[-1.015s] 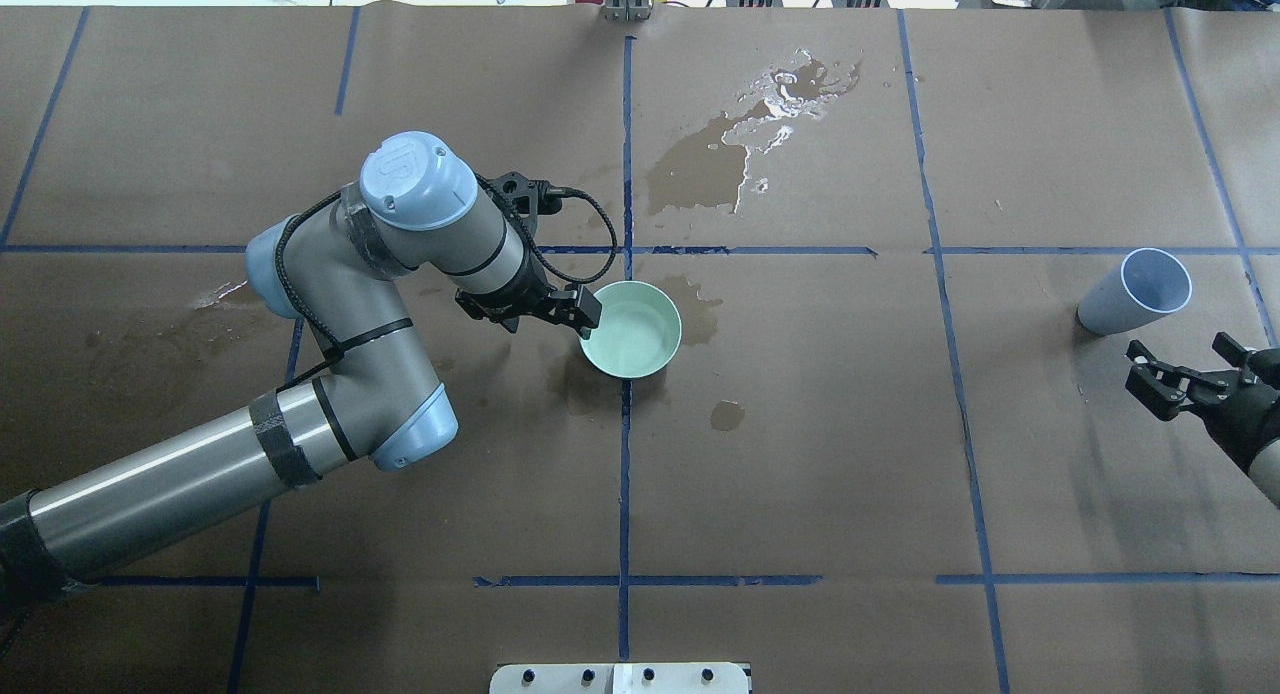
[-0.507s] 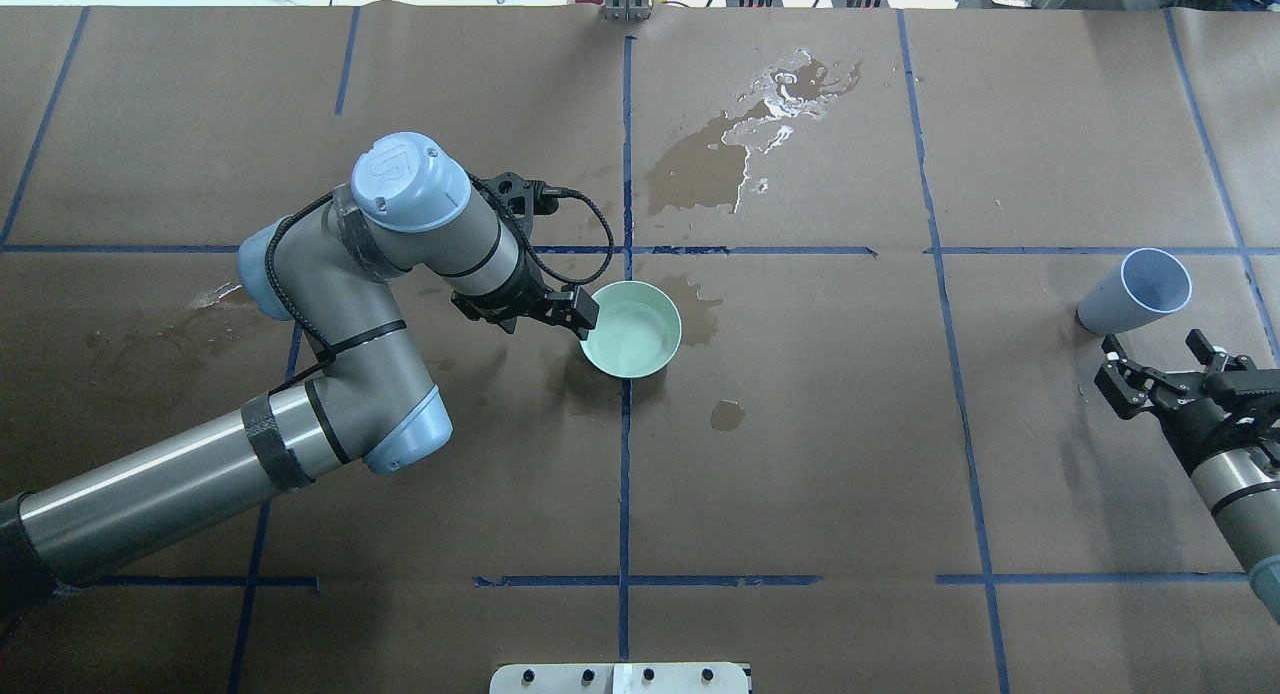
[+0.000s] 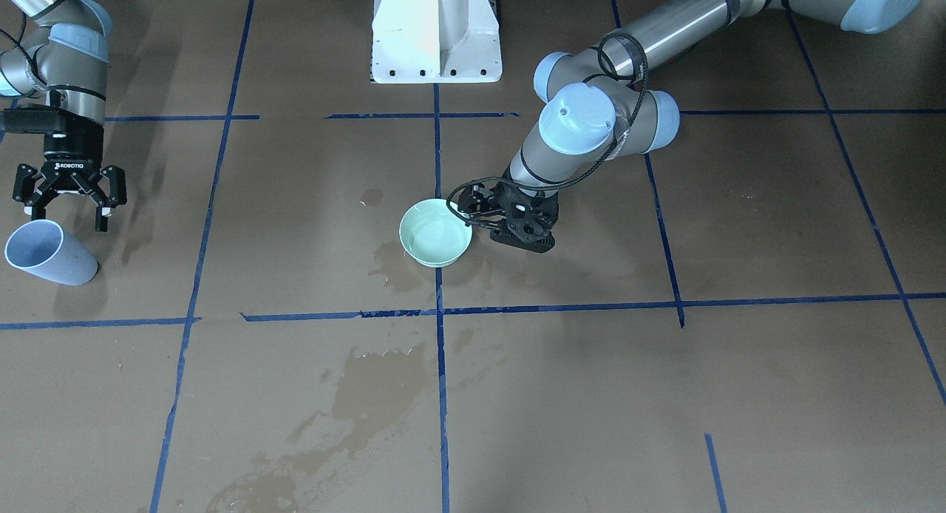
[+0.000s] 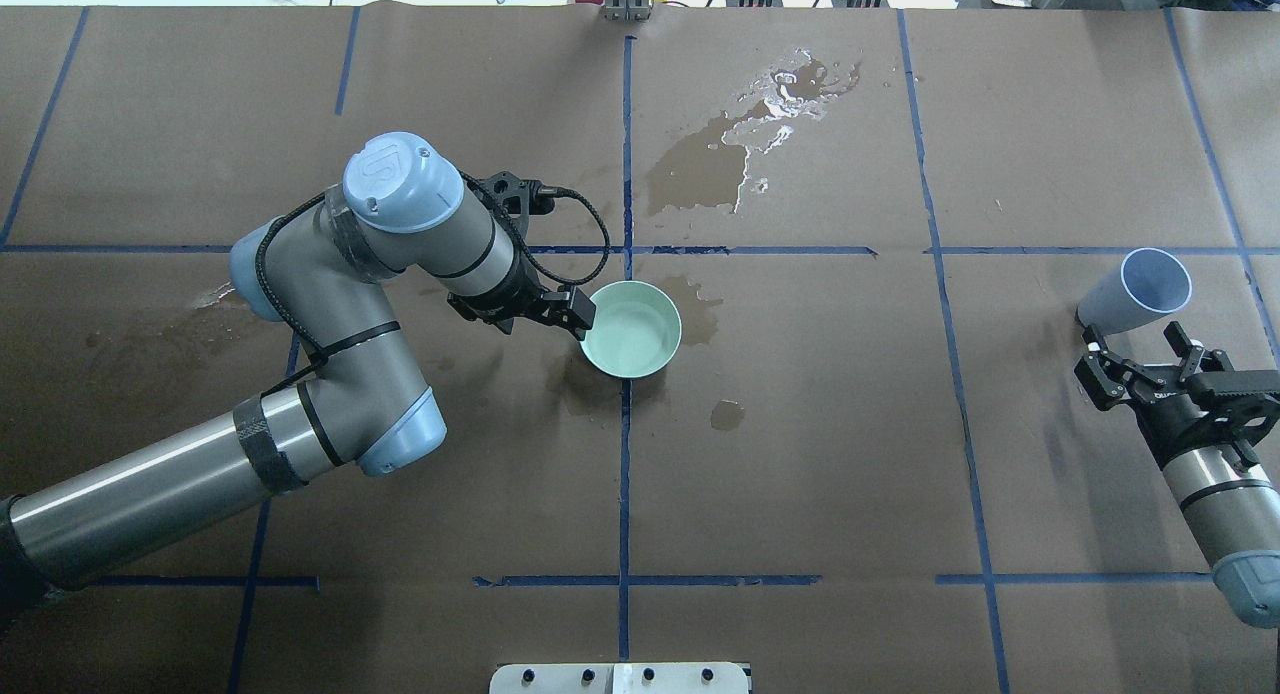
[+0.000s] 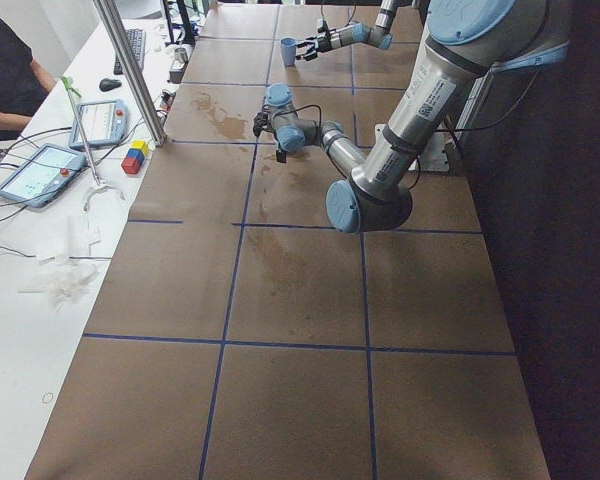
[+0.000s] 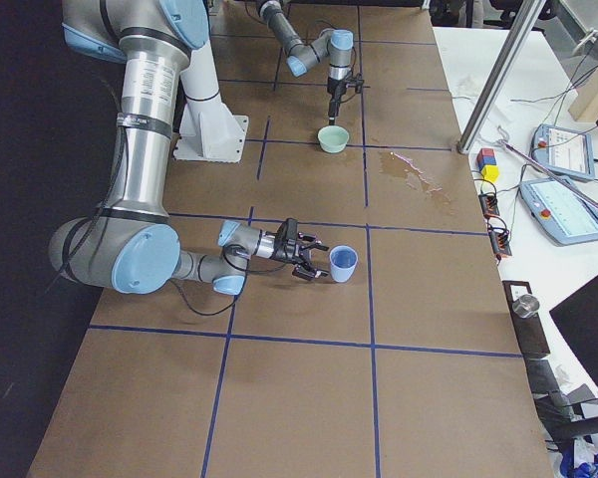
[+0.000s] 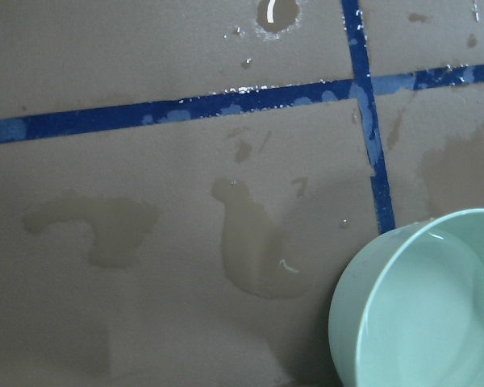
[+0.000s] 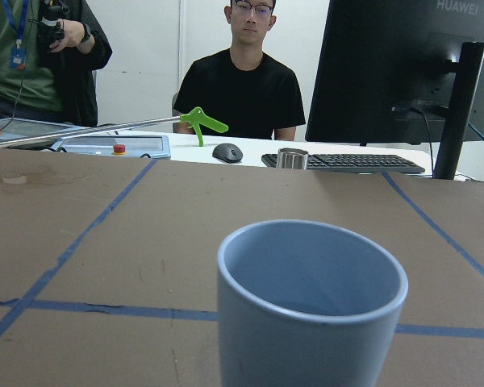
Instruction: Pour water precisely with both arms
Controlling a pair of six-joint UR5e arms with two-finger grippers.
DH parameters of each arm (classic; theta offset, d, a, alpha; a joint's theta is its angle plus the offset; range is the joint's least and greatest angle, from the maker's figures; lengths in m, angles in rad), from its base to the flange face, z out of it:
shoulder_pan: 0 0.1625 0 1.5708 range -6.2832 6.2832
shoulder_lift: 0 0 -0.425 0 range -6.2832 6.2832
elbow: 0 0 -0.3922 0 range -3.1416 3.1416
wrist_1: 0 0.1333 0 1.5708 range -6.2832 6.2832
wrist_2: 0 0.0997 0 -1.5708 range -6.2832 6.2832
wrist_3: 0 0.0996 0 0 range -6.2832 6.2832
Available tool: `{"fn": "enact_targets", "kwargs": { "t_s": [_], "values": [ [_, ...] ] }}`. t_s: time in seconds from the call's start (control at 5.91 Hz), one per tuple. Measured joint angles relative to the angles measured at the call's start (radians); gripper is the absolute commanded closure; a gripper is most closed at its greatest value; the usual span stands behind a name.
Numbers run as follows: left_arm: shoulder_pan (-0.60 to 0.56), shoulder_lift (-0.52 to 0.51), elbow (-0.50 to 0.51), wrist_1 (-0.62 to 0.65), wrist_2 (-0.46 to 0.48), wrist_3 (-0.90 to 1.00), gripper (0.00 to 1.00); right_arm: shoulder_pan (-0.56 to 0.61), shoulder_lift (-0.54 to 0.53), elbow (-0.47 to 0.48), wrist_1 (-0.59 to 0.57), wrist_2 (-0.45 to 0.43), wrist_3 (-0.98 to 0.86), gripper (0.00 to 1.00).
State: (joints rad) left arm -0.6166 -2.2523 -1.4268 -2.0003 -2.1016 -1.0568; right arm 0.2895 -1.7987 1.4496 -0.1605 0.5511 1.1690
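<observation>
The silver-grey left arm (image 4: 300,374) is reaching to the middle of the brown paper-covered desk (image 4: 800,474), which is marked with blue tape lines. Its black left end effector (image 4: 572,309) is sitting at the left rim of a pale green round bowl (image 4: 632,329). Its fingers are open, not pinching that rim. Clear water (image 7: 444,322) is lying shallow in the bowl. A glistening puddle (image 4: 790,86) is shining white on the far side of the desk, beside a dark wet stain.

At the right end of the desk, the right arm (image 4: 1215,504) is pointing its right end effector (image 4: 1140,362) at a pale blue plastic cup (image 4: 1135,292) that is standing upright. The fingers are spread wide, just near the cup and not closed around it.
</observation>
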Motion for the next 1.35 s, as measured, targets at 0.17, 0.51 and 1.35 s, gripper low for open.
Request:
{"fn": "enact_targets", "kwargs": {
  "t_s": [0.17,0.51,1.35],
  "values": [
    [0.000,0.001,-0.001,0.000,0.000,0.000,0.00,0.002,0.005,-0.006,0.021,-0.002,-0.004,0.02],
    [0.000,0.002,-0.001,0.000,0.000,0.000,0.00,0.031,0.007,-0.020,0.037,0.009,-0.008,0.02],
    [0.000,0.003,-0.002,0.000,0.001,0.001,0.00,0.123,0.100,-0.102,0.039,0.076,-0.017,0.04]
  ]
}}
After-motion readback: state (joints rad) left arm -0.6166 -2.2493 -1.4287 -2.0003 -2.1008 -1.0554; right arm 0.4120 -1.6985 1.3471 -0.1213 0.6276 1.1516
